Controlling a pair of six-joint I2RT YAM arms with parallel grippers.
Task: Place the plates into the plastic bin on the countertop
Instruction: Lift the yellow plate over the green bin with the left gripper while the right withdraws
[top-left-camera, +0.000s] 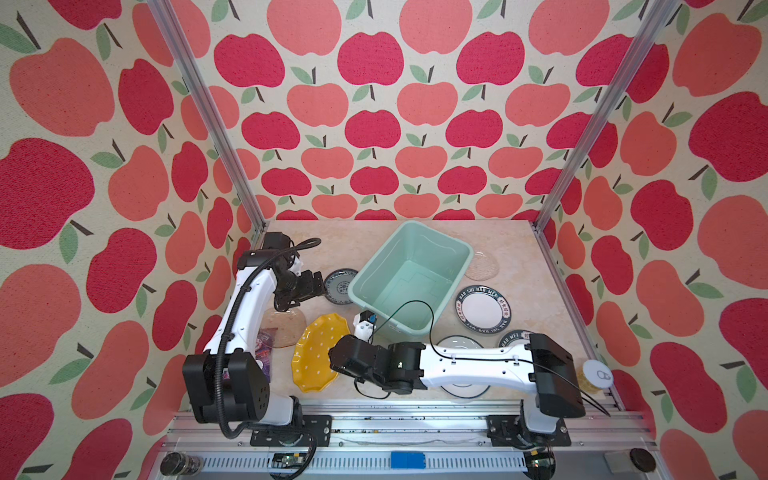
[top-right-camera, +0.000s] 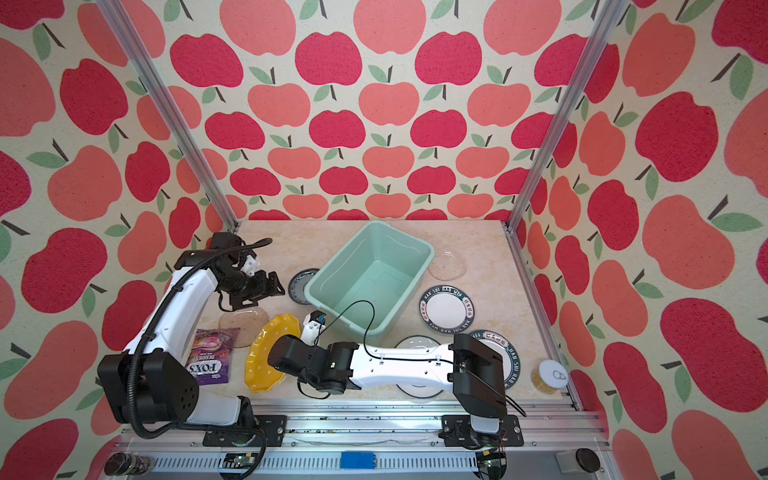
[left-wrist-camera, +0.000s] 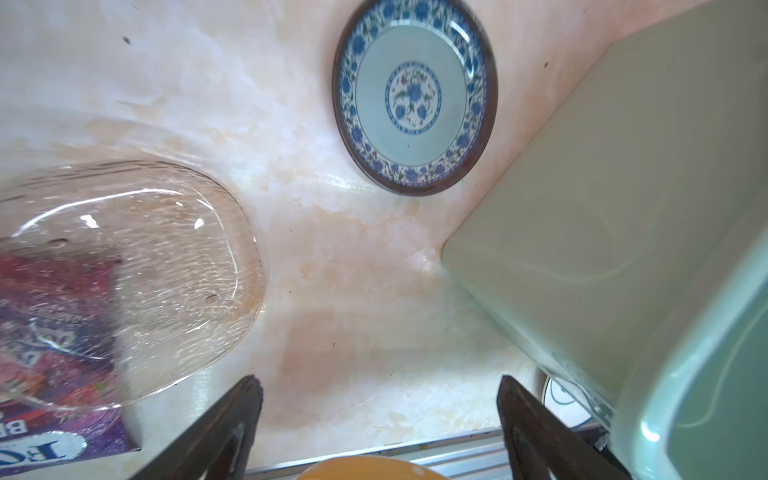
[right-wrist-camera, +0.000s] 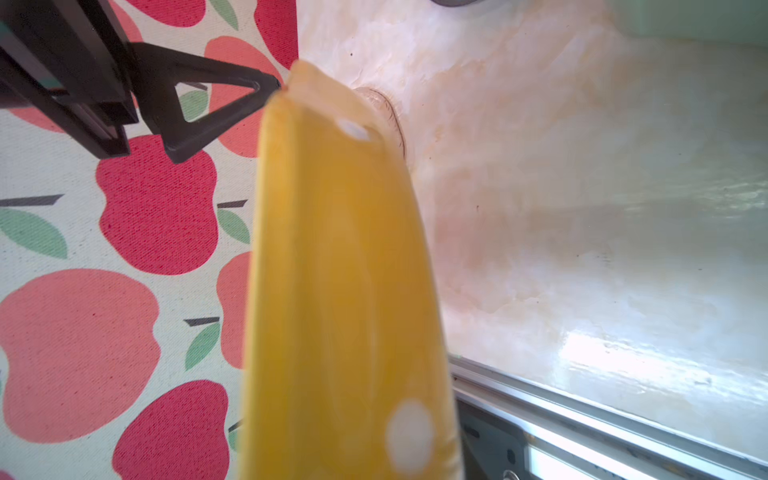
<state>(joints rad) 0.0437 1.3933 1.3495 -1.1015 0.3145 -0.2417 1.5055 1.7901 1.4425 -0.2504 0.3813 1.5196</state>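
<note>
Starting farthest left of the plastic bin (top-left-camera: 440, 235), a purple candy bag (top-right-camera: 210, 359) lies on the countertop (top-left-camera: 345, 245), with a clear glass plate (top-right-camera: 243, 328) overlapping the bag's edge nearer the bin. The left gripper (top-left-camera: 315, 284) hangs left of the bin's left wall, jaws spread wide with nothing between them. In its wrist view the fingers (left-wrist-camera: 245, 415) frame bare marble.

Just beside that wall lies the small blue-patterned plate (top-left-camera: 338, 286). In both top views the bin's rim overlaps it, but the left wrist view shows a strip of counter between the plate's rim and the bin's base. The counter between this plate, the glass plate and the bin's near-left corner is open.

In front and to the left of that corner, the yellow plate (top-left-camera: 318, 353) is raised on a tilt. The right gripper (top-left-camera: 334, 358) is closed on the plate's edge nearer the bin, though its fingers are hidden under the wrist. The bin sits skewed, with a black cable (top-left-camera: 415, 303) looping over its near end.

Against the bin's far-right corner lies a second glass plate (top-left-camera: 482, 266), and just beside the right wall a lettered plate (top-left-camera: 482, 309). In front of the bin, a white plate (top-left-camera: 465, 390) and another lettered plate (top-left-camera: 513, 336) lie partly under the right arm. Farthest right, a can (top-left-camera: 596, 374) stands by the front rail (top-left-camera: 415, 411).
</note>
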